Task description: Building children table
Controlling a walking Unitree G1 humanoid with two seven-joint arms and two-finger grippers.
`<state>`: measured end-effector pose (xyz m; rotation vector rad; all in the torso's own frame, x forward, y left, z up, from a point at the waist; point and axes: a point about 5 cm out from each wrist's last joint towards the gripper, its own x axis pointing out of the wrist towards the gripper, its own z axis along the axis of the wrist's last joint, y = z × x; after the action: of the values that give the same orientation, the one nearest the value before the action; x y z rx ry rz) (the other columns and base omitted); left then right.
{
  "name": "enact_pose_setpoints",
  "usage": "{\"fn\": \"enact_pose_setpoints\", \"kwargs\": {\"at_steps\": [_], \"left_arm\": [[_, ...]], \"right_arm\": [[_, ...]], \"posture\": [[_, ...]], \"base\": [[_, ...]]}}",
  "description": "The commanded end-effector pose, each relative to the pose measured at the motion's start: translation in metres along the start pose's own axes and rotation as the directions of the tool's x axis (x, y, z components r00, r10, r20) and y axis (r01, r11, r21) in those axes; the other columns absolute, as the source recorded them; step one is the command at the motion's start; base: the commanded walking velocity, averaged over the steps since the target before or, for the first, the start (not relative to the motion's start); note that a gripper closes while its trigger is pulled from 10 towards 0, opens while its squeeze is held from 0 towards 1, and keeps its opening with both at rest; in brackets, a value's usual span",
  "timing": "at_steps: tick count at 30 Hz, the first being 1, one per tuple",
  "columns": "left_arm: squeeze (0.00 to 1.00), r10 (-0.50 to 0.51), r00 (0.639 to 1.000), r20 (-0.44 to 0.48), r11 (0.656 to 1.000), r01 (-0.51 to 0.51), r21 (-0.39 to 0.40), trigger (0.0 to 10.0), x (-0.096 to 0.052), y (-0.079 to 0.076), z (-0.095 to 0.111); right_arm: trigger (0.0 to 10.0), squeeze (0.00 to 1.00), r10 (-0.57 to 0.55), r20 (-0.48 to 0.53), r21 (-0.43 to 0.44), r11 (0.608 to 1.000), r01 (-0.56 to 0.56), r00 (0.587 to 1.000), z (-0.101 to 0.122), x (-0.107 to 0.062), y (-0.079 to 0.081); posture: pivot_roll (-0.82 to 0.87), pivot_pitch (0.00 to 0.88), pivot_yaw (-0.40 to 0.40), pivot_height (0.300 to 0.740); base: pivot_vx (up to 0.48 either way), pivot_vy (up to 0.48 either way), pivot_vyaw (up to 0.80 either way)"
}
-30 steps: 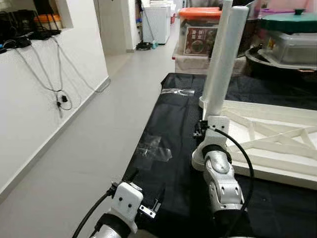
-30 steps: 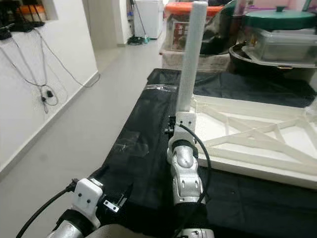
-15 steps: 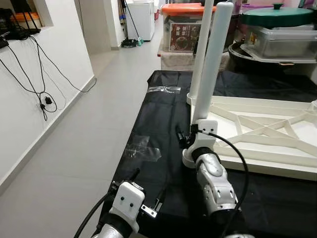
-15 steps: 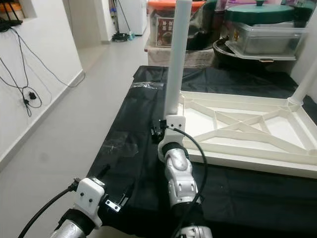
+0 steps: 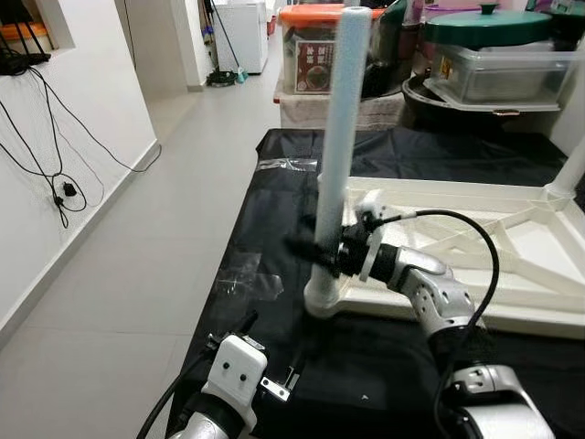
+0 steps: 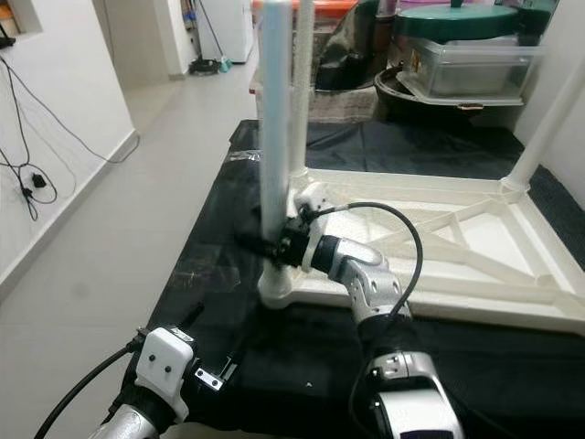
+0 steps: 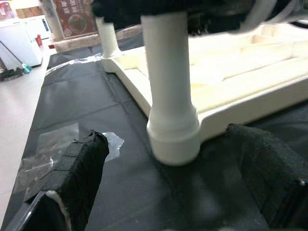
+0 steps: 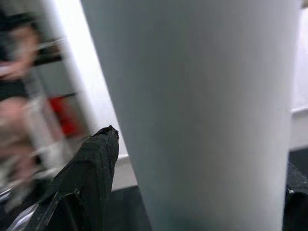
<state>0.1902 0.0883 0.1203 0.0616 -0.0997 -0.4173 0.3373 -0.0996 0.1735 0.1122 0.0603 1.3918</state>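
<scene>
head views: tabletop (image 5: 512,274) is lying upside down on a black sheet (image 5: 274,238), ribs facing up. right gripper (image 5: 322,249) is reaching in from the side, open around the near-left leg (image 5: 338,137) low on its shaft. leg is standing upright in its corner socket (image 5: 320,297). a second leg (image 6: 302,82) is standing behind it at the far-left corner, and a third (image 6: 548,119) is slanting up from the far-right corner. near-right corner is falling outside the frame, so its leg count is unknown. left gripper (image 5: 274,352) is hanging low at the sheet's near edge, touching nothing.

left wrist view: looking at the socket (image 7: 173,139) from the floor side. left fingers (image 7: 72,173) are spread wide apart with nothing between them. leg base is sitting in the collar; whether it is fully seated, cannot tell.

right wrist view: leg (image 8: 202,115) is sitting loose between the right fingers (image 8: 91,163), blurred.

judgement: at least three legs in place. remaining: finish seating this one, check the fourth corner, flip the table upright.
</scene>
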Motion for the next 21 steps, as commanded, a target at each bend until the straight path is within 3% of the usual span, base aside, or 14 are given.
{"fn": "enact_pose_setpoints", "kwargs": {"at_steps": [1,6,7,12,17,20,21], "left_arm": [[0.00,0.006,1.000,-0.012,1.000,-0.006,-0.008,10.0,-0.001,0.001,-0.003],[0.00,0.009,1.000,-0.013,1.000,-0.009,-0.007,10.0,-0.001,0.000,-0.002],[0.00,0.010,1.000,-0.013,1.000,-0.010,-0.008,10.0,-0.002,0.000,-0.002],[0.00,0.009,1.000,-0.015,1.000,-0.009,-0.010,10.0,-0.002,0.000,-0.003],[0.00,0.003,1.000,-0.016,1.000,-0.003,-0.011,10.0,-0.002,-0.001,-0.003],[0.00,0.005,1.000,-0.017,1.000,-0.005,-0.012,10.0,-0.002,-0.001,-0.004],[0.00,0.005,1.000,-0.017,1.000,-0.005,-0.012,10.0,-0.002,-0.001,-0.004]], "right_arm": [[10.0,0.00,0.158,-0.074,0.027,0.987,-0.156,0.985,-0.009,0.015,0.008],[10.0,0.00,0.226,-0.101,0.049,0.974,-0.222,0.969,-0.014,0.022,0.009],[0.0,0.00,0.240,-0.098,0.058,0.970,-0.235,0.966,-0.015,0.024,0.009],[0.0,0.00,0.278,-0.076,0.069,0.959,-0.274,0.957,-0.019,0.026,0.013],[0.0,0.00,0.175,-0.004,0.026,0.984,-0.175,0.985,-0.019,0.029,0.011],[0.0,0.00,0.011,0.017,-0.016,1.000,-0.011,1.000,-0.027,0.030,0.009],[0.0,0.00,0.011,0.017,-0.016,1.000,-0.011,1.000,-0.027,0.030,0.009]], "posture": [[0.00,0.008,-0.002,0.740],[0.01,0.010,-0.004,0.740],[0.01,0.010,-0.005,0.740],[0.01,0.007,-0.005,0.740],[0.01,0.001,-0.008,0.740],[0.00,0.000,0.000,0.740],[0.00,0.000,0.000,0.740]], "base": [[0.000,0.000,0.00],[0.000,0.000,0.00],[0.000,0.000,0.00],[0.000,0.000,0.00],[0.000,0.000,0.00],[0.000,0.000,0.00],[0.000,0.000,0.00]]}}
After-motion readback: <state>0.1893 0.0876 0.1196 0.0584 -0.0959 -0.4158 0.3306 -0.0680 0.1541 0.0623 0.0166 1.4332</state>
